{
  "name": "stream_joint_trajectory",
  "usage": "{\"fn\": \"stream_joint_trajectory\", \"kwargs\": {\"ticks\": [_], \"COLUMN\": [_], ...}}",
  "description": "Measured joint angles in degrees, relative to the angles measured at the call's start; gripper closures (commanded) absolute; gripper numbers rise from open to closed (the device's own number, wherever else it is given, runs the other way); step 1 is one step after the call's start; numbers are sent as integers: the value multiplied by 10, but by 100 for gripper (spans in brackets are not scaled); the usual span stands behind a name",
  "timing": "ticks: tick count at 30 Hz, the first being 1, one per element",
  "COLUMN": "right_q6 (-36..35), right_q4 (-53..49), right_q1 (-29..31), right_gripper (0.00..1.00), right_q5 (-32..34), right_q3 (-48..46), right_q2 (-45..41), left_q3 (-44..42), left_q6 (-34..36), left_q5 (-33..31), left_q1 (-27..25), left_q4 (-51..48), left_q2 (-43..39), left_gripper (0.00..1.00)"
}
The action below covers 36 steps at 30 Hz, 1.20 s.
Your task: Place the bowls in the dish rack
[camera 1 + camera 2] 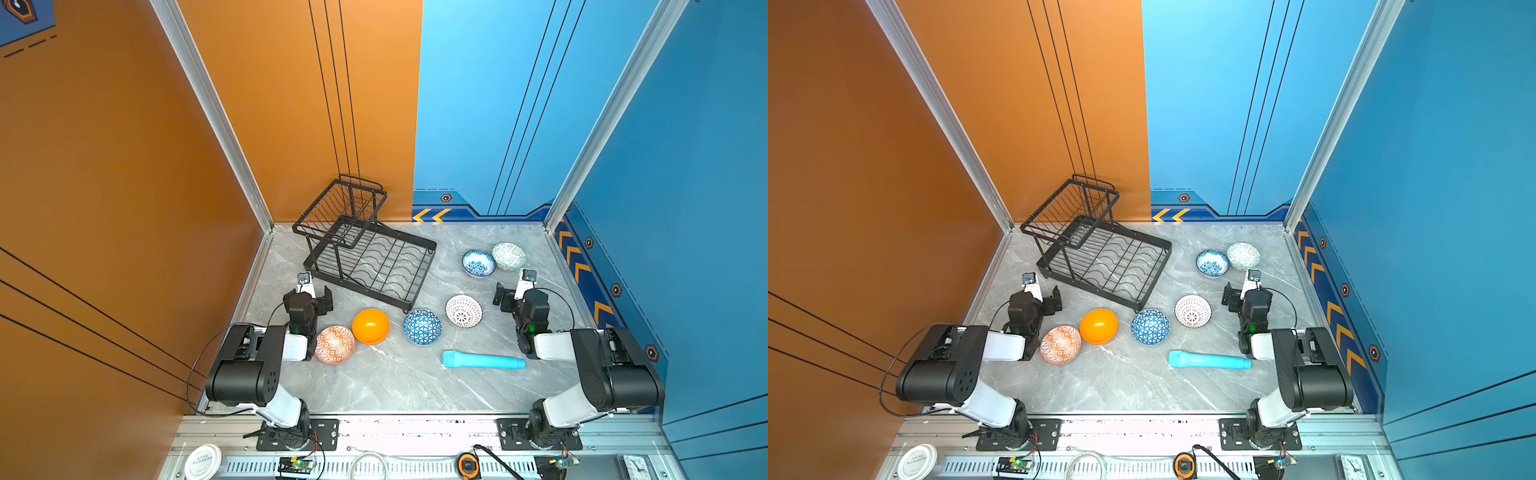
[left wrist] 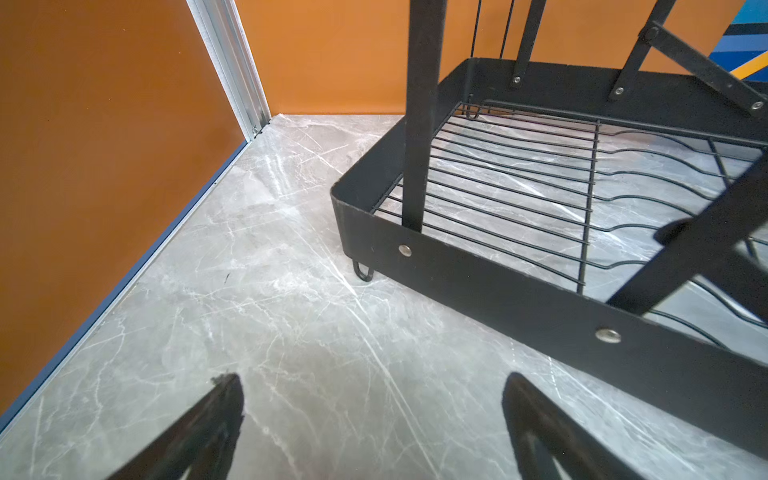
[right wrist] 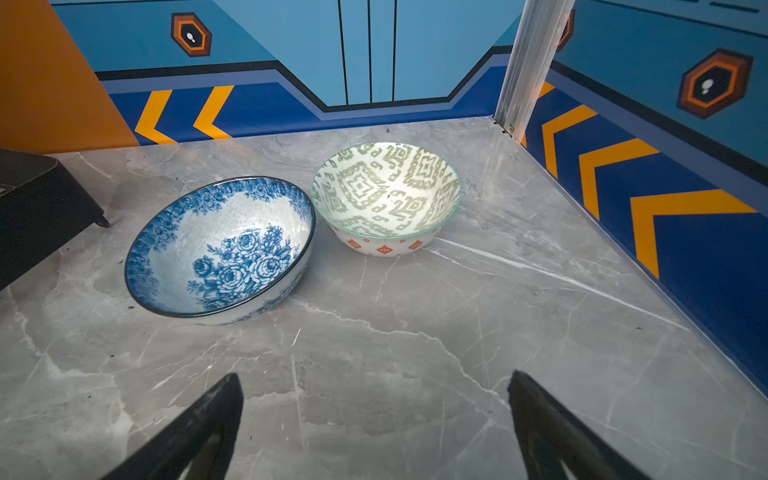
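Dish rack at eleven o'clock, bowls and a cylinder spread across the table.

Taking twelve o'clock as the back wall, two bowls sit close side by side at two o'clock, the inner bowl left of the corner bowl. Four more run from eight to three o'clock in front of the rack: leftmost bowl, second bowl, third bowl, fourth bowl. The cylinder lies at five o'clock, in front of the third and fourth.
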Motion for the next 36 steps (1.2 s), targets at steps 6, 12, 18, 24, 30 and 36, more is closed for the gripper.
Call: {"fn": "stream_joint_trajectory", "kwargs": {"ticks": [6,12,18,24,30,36], "right_q6": [0,0,0,0,0,0], "right_q4": [0,0,0,0,0,0], "right_q1": [0,0,0,0,0,0], "right_gripper": [0,0,0,0,0,0], "right_q5": [0,0,0,0,0,0], "right_q3": [0,0,0,0,0,0], "right_q2": [0,0,0,0,0,0], "left_q3": [2,3,3,3,3,3], "left_q6": [0,9,9,9,10,10], "left_q5": [1,24,35,39,44,35], "left_q1": [0,0,0,0,2,0], "left_q4": [-7,-12,-13,-13,-13,-13], "left_q2": [0,0,0,0,0,0], "left_gripper": [2,2,2,2,2,2]}}
